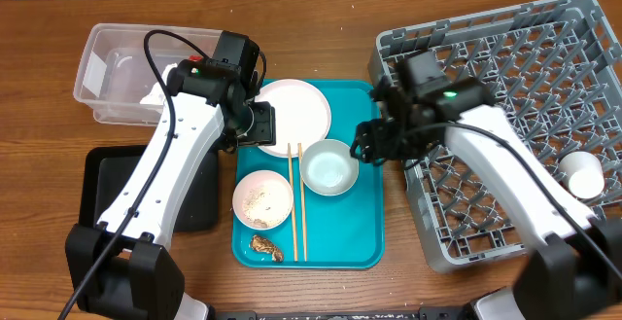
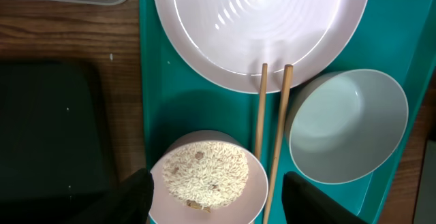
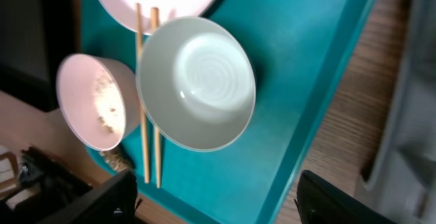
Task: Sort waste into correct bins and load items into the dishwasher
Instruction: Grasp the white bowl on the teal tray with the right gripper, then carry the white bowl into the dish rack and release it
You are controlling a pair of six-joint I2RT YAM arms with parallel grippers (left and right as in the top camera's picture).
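Observation:
A white plate point(image 1: 296, 111), an empty pale bowl point(image 1: 328, 167) and a pale bowl with rice grains point(image 1: 262, 200) sit on the teal tray point(image 1: 360, 232). A brown food scrap point(image 1: 266, 247) lies at the tray's front. My left gripper point(image 2: 218, 200) is open and empty, hovering by the plate's left edge, behind the rice bowl point(image 2: 204, 176). My right gripper point(image 3: 218, 197) is open and empty over the tray point(image 3: 286, 115), next to the empty bowl point(image 3: 197, 81). A white cup point(image 1: 583, 174) lies in the grey dish rack point(image 1: 525, 87). Something red is partly hidden behind my left arm.
Two wooden chopsticks point(image 1: 296, 203) lie between the bowls, their tips on the plate. The clear tub point(image 1: 117, 67) stands at the back left with something white in it. The black tray point(image 1: 107, 189) lies at the left, partly under my left arm.

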